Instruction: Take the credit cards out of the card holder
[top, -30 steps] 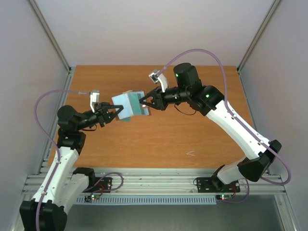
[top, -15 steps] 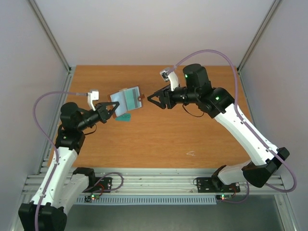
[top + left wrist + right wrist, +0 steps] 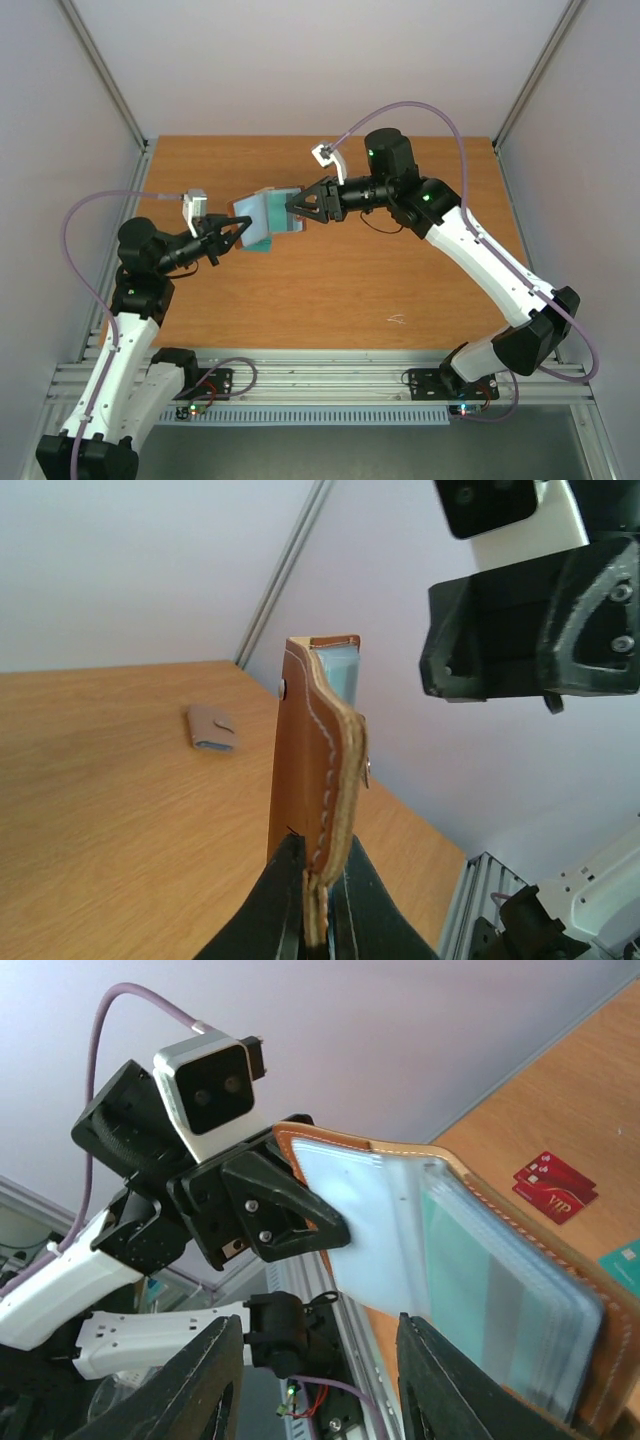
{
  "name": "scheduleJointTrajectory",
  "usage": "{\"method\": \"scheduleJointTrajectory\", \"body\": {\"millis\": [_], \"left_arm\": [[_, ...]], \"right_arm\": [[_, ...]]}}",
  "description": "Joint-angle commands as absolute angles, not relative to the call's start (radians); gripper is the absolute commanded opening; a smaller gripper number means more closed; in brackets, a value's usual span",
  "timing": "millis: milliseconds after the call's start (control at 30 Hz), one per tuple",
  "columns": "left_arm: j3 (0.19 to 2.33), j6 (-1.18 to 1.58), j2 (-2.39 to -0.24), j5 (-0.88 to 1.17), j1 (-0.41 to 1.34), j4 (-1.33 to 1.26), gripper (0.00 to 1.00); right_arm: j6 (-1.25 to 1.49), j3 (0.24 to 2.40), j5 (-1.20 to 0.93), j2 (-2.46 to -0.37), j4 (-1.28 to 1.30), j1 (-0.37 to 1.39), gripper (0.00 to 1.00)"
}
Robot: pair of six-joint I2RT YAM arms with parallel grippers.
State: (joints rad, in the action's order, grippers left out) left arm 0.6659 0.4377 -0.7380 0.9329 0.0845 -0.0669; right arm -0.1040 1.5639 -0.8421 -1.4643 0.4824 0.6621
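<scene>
Some credit cards (image 3: 555, 1185) lie on the table (image 3: 400, 280); others remain in the card holder (image 3: 305, 760), pinched by the left gripper (image 3: 237, 234); the right gripper (image 3: 297, 207) is open.

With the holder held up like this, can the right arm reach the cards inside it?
Probably yes. The left gripper pinches the card holder by one edge, clear of the table. The cards in its sleeves face the open right gripper, with nothing between them.
</scene>
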Motion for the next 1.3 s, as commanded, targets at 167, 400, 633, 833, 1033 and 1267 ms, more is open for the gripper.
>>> {"method": "scheduleJointTrajectory", "body": {"millis": [167, 400, 633, 833, 1033, 1267], "left_arm": [[0.674, 0.48, -0.722, 0.993, 0.086, -0.245, 0.0], [0.664, 0.503, -0.719, 1.004, 0.086, -0.274, 0.0], [0.664, 0.513, -0.72, 1.018, 0.086, -0.286, 0.0], [0.666, 0.522, -0.722, 1.032, 0.086, -0.299, 0.0], [0.664, 0.536, -0.715, 1.049, 0.087, -0.305, 0.0], [0.658, 0.538, -0.719, 0.974, 0.087, -0.275, 0.0]], "right_arm": [[-0.108, 1.553, -0.746, -1.467, 0.514, 0.661, 0.48], [-0.096, 1.529, -0.712, -1.449, 0.496, 0.653, 0.55], [-0.091, 1.539, -0.709, -1.462, 0.494, 0.653, 0.54], [-0.103, 1.588, -0.704, -1.494, 0.532, 0.653, 0.64], [-0.12, 1.599, -0.741, -1.494, 0.509, 0.666, 0.65], [-0.133, 1.587, -0.839, -1.493, 0.492, 0.686, 0.42]]}}
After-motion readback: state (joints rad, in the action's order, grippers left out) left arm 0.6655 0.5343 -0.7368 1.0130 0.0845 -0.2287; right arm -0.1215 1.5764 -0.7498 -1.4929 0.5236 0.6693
